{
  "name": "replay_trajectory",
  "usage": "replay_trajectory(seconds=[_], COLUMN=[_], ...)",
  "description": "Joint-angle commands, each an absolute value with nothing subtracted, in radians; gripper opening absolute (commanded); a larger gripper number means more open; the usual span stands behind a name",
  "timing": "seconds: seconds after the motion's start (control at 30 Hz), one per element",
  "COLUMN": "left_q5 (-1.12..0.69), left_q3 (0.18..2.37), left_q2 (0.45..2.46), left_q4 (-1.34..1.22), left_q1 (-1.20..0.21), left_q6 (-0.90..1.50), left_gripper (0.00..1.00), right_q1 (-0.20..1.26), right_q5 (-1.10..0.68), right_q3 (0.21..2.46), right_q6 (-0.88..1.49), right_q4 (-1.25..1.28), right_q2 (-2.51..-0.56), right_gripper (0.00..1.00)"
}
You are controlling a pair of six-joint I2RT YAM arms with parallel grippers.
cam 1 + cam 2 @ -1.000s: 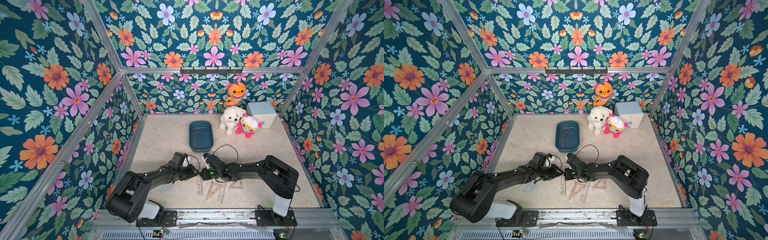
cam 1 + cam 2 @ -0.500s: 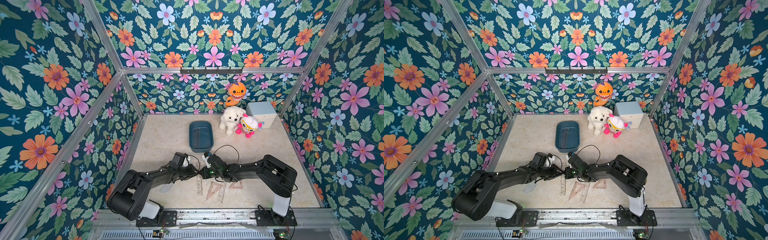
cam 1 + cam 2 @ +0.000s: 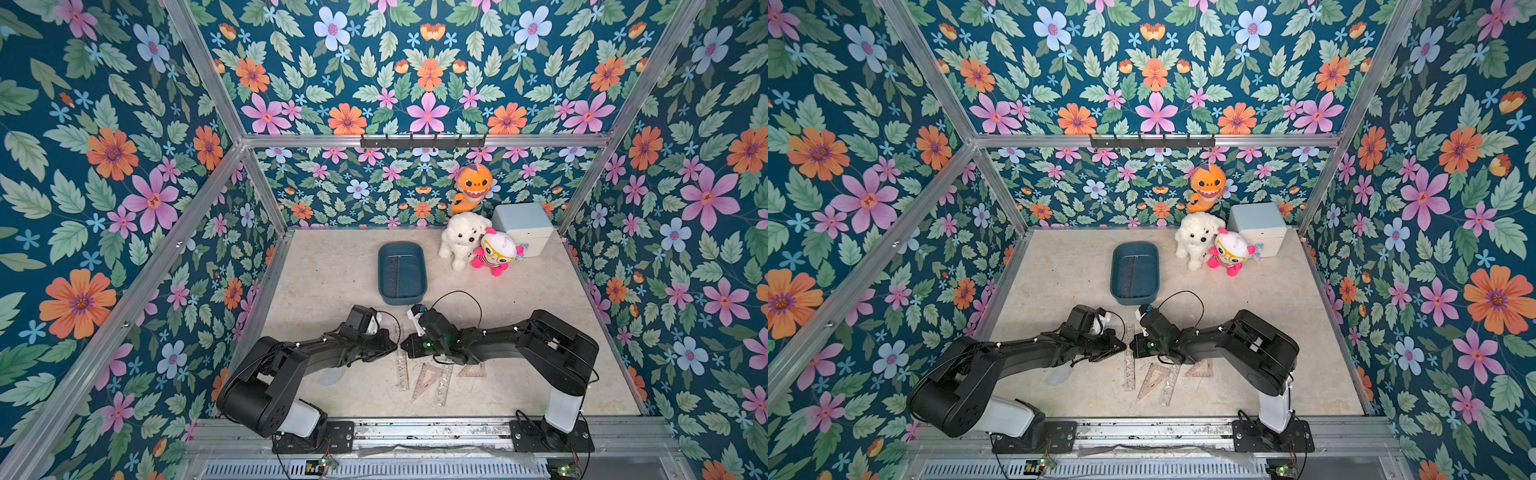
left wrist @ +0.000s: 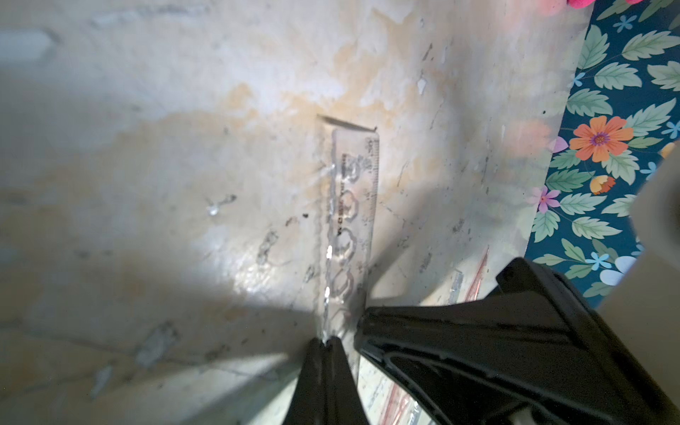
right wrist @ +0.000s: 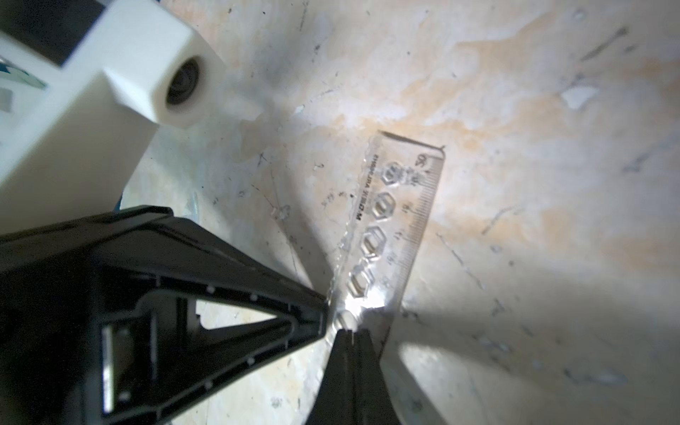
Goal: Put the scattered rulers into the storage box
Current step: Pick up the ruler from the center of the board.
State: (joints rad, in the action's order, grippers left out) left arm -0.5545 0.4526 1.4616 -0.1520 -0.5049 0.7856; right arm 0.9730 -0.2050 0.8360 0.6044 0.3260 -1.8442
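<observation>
A clear straight stencil ruler [image 3: 402, 374] lies near the front of the floor, between my two arms. In the left wrist view my left gripper [image 4: 325, 340] is shut on the wavy edge of this ruler [image 4: 353, 206], and the ruler's far end casts a shadow as if raised. My right gripper [image 5: 349, 333] is shut, its tips against the face of the same ruler [image 5: 397, 213]. In both top views the gripper tips [image 3: 395, 348] nearly meet over it. The storage box [image 3: 422, 270] stands behind them with a ruler [image 3: 392, 272] inside. Pinkish set squares [image 3: 426, 380] and another straight ruler [image 3: 444, 384] lie beside.
A clear protractor [image 3: 330, 377] lies partly under my left arm. At the back right stand a white plush dog [image 3: 461, 239], a pink-and-white doll [image 3: 496, 251], an orange plush [image 3: 473, 187] and a pale blue cube container [image 3: 523, 226]. Flowered walls close in the floor.
My left gripper's jaws have closed onto the clear ruler's edge. Both arms have stayed almost where they were; the right gripper stayed shut.
</observation>
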Motion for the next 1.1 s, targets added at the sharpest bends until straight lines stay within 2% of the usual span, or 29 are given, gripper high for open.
replay_trajectory(seconds=[0.0,0.83,1.07], left_q5=[-0.532,-0.522,-0.518], left_q3=[0.451,0.456,0.454], left_q2=[1.468,1.45,1.451], left_q4=[-0.117,-0.106,-0.103], left_q1=[-0.507,-0.506,-0.506], left_q6=[0.784,0.779,0.779], left_gripper=[0.0,0.01,0.0], right_q1=[0.969,0.968,0.968], right_q5=[-0.225,-0.266,-0.262], right_q3=[0.853,0.83,0.805], right_q6=[0.588,0.595,0.595], right_q4=[0.252,0.279,0.285], right_q2=[-1.814,-1.885,-1.849], right_gripper=[0.0,0.0,0.0])
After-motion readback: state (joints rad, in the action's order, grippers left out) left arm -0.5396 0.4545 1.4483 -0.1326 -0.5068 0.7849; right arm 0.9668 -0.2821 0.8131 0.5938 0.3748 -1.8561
